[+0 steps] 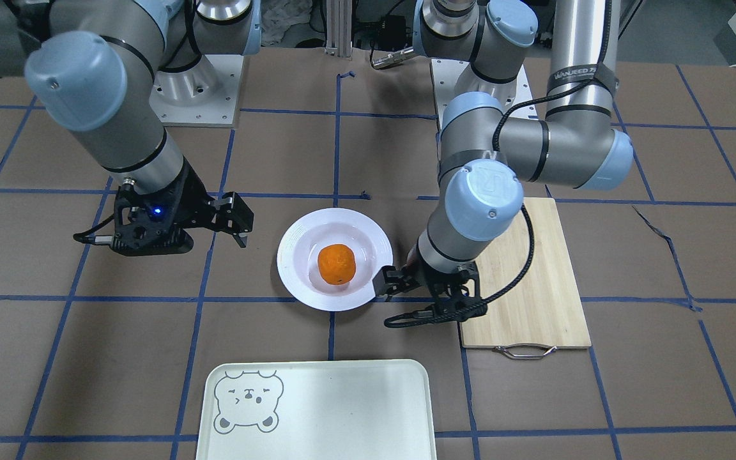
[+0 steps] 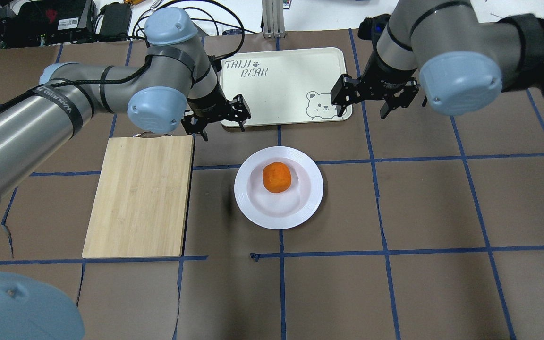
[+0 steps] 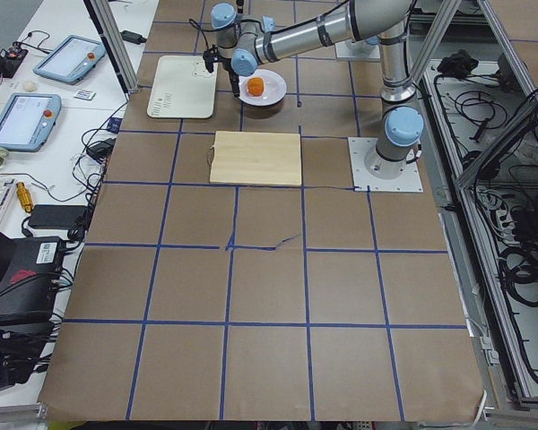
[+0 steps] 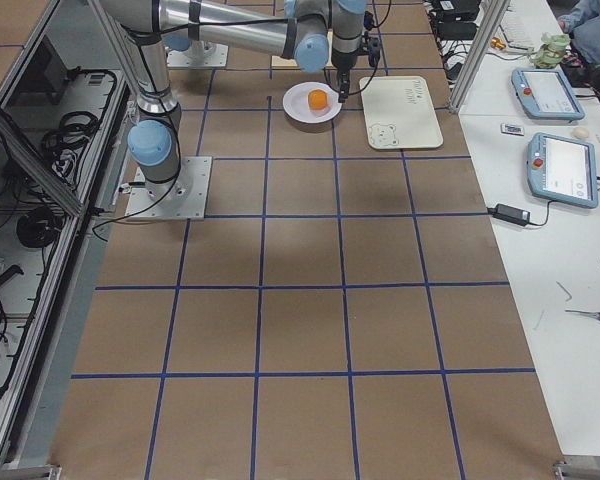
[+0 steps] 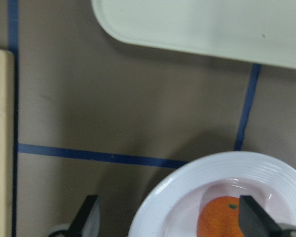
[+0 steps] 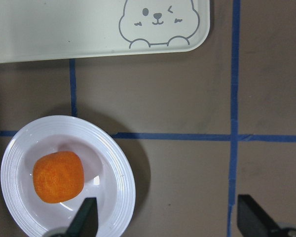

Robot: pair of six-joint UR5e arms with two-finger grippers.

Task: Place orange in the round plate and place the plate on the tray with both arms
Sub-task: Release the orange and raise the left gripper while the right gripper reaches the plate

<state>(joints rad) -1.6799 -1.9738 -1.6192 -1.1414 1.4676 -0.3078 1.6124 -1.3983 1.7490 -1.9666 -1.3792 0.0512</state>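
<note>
1. Hovering with its jaws spread and nothing held, the left claw point(image 2: 221, 125) is seen close to the rim of the round plate point(image 2: 248, 198), on the side toward the bamboo board point(image 2: 142, 193). In its wrist view, part of that rim is framed between the two fingers.
2. The right claw point(image 2: 361, 112) is likewise spread and empty. It is held over the surface point(image 2: 395, 283) on the plate's opposite side, farther from the rim than the left one.
3. The plate is thus flanked by both claws and touched by neither. Being round, it offers no long axis, so opposite points of the rim are judged to be the grips required.
4. The orange point(image 2: 276, 177) is found resting in the plate's sunken centre, so the first half of the task is judged done.
5. The tray point(image 2: 281, 85) is set beyond the plate, away from the robot's base, and is parted from it by a strip of surface. The coming carry is judged to run in that direction.
</note>
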